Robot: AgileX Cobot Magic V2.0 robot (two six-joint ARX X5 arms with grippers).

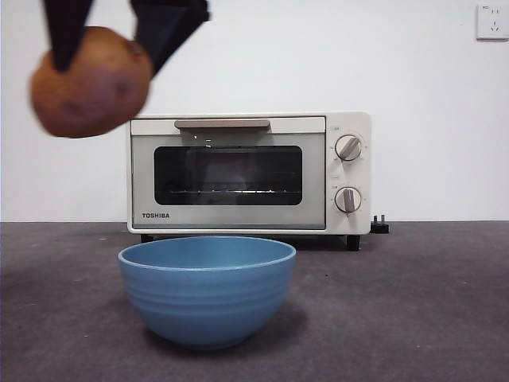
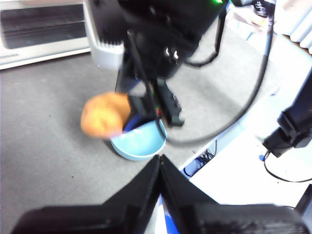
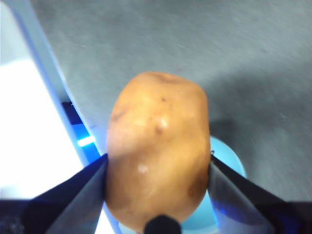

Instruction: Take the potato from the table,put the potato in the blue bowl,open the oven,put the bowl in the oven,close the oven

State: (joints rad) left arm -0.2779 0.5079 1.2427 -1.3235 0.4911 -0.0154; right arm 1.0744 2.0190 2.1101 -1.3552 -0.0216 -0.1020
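Note:
The orange-brown potato (image 1: 91, 79) hangs in the air at the upper left of the front view, with my right gripper (image 1: 107, 52) shut on it from above. In the right wrist view the potato (image 3: 158, 146) fills the space between the two jaws of that gripper (image 3: 158, 180), and a sliver of the blue bowl (image 3: 229, 165) shows beneath it. The blue bowl (image 1: 207, 290) stands empty on the table (image 1: 413, 318), in front of the closed oven (image 1: 246, 171). My left gripper (image 2: 160, 163) is shut on nothing, high up and looking down at the potato (image 2: 105, 114) beside the bowl (image 2: 141, 144).
A black plug (image 1: 380, 225) lies at the oven's right foot. A wall socket (image 1: 493, 20) sits at the top right. The table edge (image 2: 195, 165) runs close to the bowl, with cables and white floor beyond it.

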